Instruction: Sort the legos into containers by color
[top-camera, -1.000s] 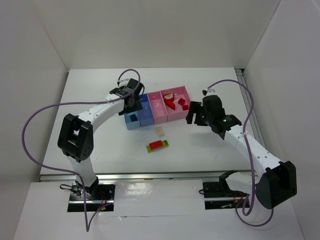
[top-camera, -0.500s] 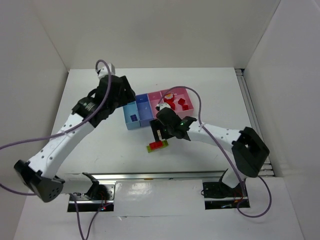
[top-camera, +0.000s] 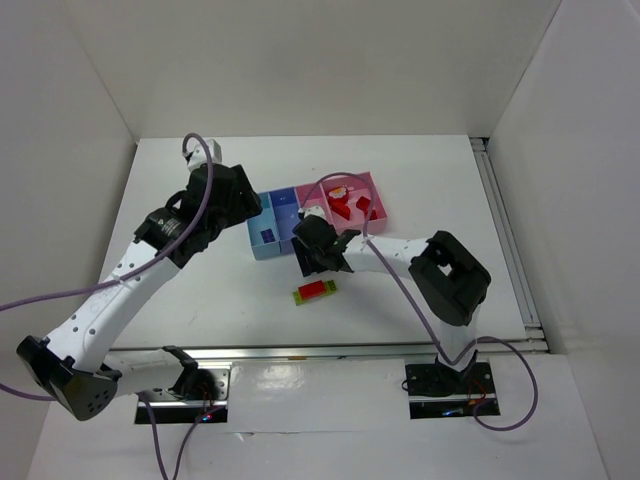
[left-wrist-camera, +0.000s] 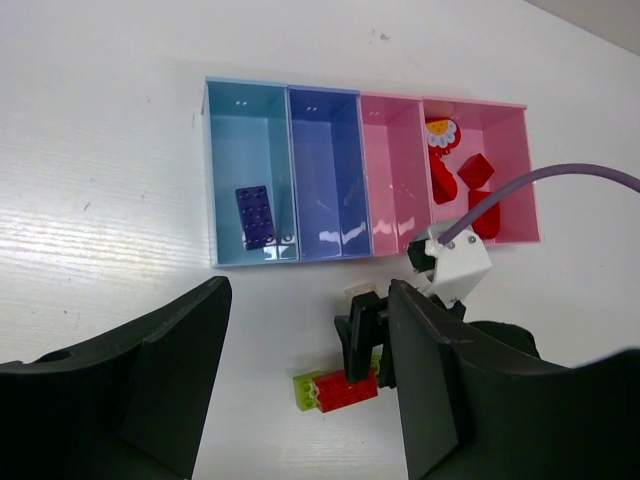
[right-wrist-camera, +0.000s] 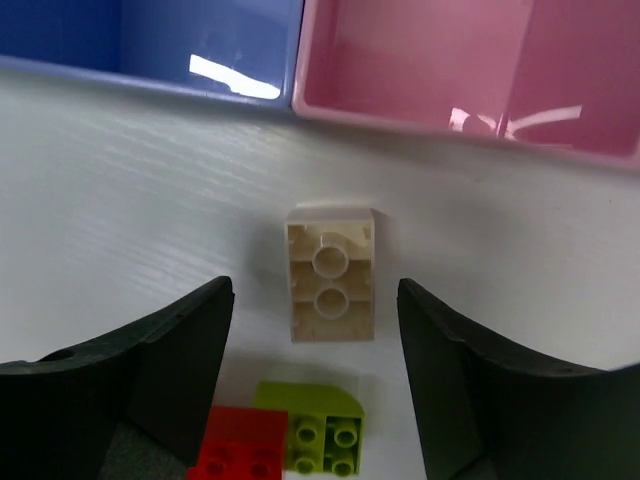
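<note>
A beige lego (right-wrist-camera: 330, 275) lies studs-down on the white table, just in front of the containers. My right gripper (right-wrist-camera: 315, 290) is open and straddles it, with a gap on each side; from above the right gripper (top-camera: 318, 255) hides it. A red lego joined to a lime green one (top-camera: 315, 291) lies nearer me. The light blue tray (left-wrist-camera: 228, 140) holds a purple lego (left-wrist-camera: 258, 216). The wider pink tray (left-wrist-camera: 505, 150) holds red legos (left-wrist-camera: 476, 172). The left gripper (left-wrist-camera: 310, 290) is open and empty, high above the table left of the trays.
The darker blue tray (left-wrist-camera: 325, 160) and the narrow pink tray (left-wrist-camera: 390, 160) show nothing inside. A white and red flower-shaped piece (left-wrist-camera: 440, 131) lies in the wider pink tray. The right arm's purple cable (top-camera: 345, 185) arcs over the trays.
My right arm swung left from beside the wider pink tray and came down around the beige lego. The left arm pulled back from the trays, up and to the left.
</note>
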